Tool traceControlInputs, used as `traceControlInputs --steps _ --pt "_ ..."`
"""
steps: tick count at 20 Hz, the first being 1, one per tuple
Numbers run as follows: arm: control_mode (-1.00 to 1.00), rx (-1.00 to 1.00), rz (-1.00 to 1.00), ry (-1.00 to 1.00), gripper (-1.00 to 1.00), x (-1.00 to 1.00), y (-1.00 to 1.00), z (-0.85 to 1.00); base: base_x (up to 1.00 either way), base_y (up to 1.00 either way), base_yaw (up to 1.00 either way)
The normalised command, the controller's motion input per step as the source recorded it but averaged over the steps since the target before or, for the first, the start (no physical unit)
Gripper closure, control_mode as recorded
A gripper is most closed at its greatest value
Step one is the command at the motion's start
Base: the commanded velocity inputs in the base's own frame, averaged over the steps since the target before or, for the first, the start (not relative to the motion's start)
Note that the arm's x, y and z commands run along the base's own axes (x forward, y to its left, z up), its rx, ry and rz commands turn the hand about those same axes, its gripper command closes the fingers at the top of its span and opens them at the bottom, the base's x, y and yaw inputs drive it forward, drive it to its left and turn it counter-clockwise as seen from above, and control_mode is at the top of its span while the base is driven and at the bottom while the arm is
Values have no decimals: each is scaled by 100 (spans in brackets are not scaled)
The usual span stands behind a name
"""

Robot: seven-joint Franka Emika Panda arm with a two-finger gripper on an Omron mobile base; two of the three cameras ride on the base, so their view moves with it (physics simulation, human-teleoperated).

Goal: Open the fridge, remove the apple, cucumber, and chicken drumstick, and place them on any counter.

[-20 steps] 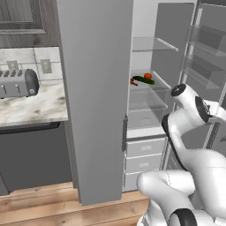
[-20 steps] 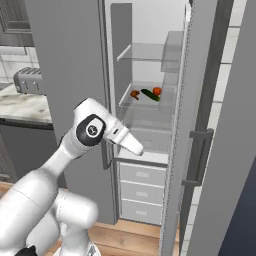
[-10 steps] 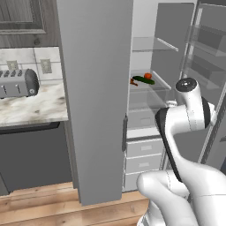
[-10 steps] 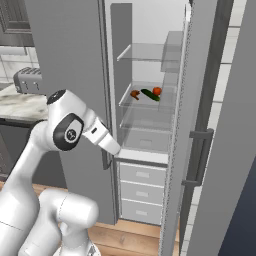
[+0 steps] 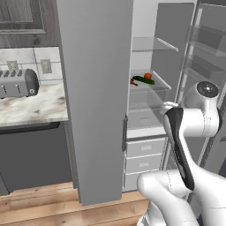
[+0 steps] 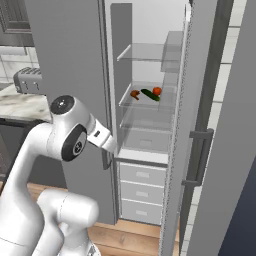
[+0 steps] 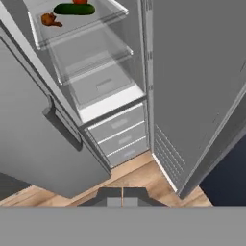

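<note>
The fridge (image 5: 95,88) has its right door (image 6: 175,150) swung open and its left door shut. On a glass shelf inside lie the dark green cucumber (image 6: 149,94), the red apple (image 6: 157,90) behind it and the brown chicken drumstick (image 6: 134,93) to its left. The same shelf holds the cucumber (image 5: 143,80), apple (image 5: 148,76) and drumstick (image 5: 133,82) in the left base view. My gripper (image 7: 122,196) is shut with nothing in it, low and well back from the shelf. In the hand view the cucumber (image 7: 73,9) and drumstick (image 7: 49,19) sit far off at the top.
A marble counter (image 5: 31,108) with a steel toaster (image 5: 17,83) lies left of the fridge, over dark cabinets. White drawers (image 6: 142,192) fill the fridge's lower part. The open door with its bar handle (image 6: 200,155) bounds the right side. Wood floor (image 7: 139,178) lies below.
The arm has folded back from the fridge opening, its upper joint swinging away and the hand dropping lower. The gripper has stayed shut. The food on the shelf has not moved.
</note>
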Motion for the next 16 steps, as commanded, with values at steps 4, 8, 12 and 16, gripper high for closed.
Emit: traceControlInputs --steps 4,8,12,16 --pt "-100 0 27 -10 100 0 56 7 0 0 0" --pt "-100 0 19 -19 100 0 41 17 0 0 0" --pt "-100 0 17 -7 100 0 34 17 0 0 0" --pt "-100 0 4 0 100 -16 4 17 0 0 0"
